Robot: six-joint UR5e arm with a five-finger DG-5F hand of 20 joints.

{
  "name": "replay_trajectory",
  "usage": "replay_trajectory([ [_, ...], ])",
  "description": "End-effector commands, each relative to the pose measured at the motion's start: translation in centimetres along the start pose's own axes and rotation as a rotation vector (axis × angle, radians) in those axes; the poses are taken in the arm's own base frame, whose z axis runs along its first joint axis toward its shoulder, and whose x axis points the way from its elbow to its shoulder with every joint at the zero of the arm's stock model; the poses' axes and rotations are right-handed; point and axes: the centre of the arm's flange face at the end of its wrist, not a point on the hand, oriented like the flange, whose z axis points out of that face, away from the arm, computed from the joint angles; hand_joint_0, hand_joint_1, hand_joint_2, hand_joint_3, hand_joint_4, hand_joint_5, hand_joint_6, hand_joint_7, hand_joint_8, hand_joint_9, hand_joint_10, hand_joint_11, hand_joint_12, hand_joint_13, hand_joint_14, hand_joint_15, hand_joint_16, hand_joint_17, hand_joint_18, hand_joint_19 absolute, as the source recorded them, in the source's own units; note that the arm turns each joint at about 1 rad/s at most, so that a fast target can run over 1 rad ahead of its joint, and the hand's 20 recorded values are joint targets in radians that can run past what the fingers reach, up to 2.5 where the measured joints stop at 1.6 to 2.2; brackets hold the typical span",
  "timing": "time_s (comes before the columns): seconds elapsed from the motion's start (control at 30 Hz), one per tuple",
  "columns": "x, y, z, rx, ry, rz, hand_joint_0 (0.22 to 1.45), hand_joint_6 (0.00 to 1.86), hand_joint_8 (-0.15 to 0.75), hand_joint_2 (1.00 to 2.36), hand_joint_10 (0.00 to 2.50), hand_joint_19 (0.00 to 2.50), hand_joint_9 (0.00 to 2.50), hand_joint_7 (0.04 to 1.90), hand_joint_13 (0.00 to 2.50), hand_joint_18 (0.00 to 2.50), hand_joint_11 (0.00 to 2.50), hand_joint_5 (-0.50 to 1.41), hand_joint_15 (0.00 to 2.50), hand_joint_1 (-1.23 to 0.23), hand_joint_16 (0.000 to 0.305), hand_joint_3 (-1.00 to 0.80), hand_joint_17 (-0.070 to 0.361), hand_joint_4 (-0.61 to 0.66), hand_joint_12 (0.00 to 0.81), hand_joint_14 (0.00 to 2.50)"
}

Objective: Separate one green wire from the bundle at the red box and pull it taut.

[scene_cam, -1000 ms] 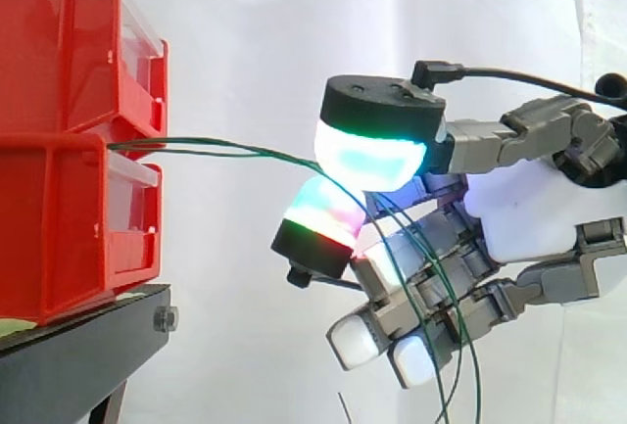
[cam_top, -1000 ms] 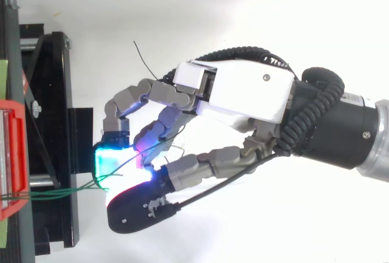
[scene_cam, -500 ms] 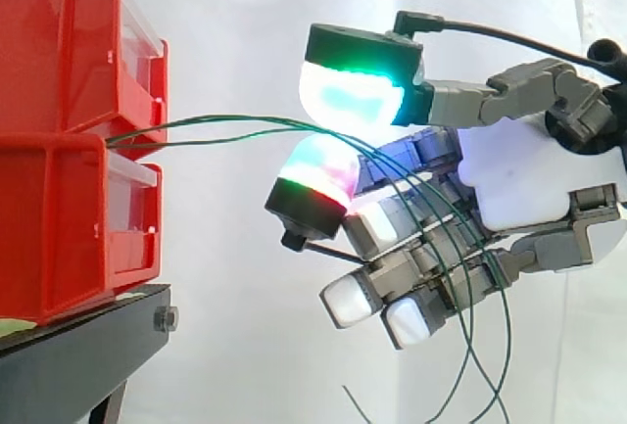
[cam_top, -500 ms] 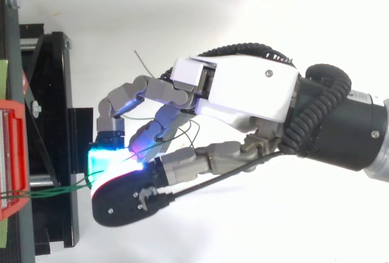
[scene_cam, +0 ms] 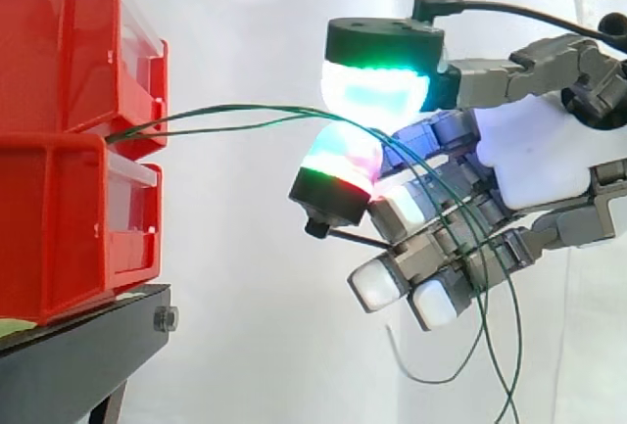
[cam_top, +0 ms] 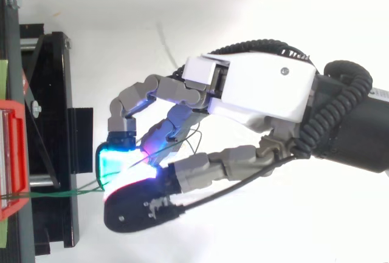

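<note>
From the side my hand (scene_cam: 534, 164) pinches the green wires (scene_cam: 235, 109) from the red bins (scene_cam: 59, 150) between two glowing pads (scene_cam: 377, 96), one loose end in view below, while from above they merge into one line, their number unclear.

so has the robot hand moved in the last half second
Yes. In the side view the robot hand has drawn back to the right, away from the red bins, with the green wires pinched between its pads.

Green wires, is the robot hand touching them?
Touching. In the side view the green wires come from the red box, pass between the hand's glowing pads, and bend down across its fingers.
</note>
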Motion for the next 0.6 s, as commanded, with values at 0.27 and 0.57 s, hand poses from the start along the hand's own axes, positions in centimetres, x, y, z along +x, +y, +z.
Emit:
replay_trajectory([
  [0.27,-0.25,0.52,-0.6,0.017,0.002,-0.005,0.62,0.89,0.242,1.0,0.02,0.59,0.97,1.02,0.78,0.67,0.75,-0.17,0.53,-0.88,0.051,-0.5,0.116,0.11,0.345,0.02],
  [0.57,-0.25,0.37,-0.6,0.022,0.002,-0.008,0.51,0.86,0.287,1.0,0.02,0.64,1.05,1.07,0.82,0.71,0.72,-0.15,0.54,-0.55,0.058,-0.5,0.13,0.12,0.391,0.02],
])
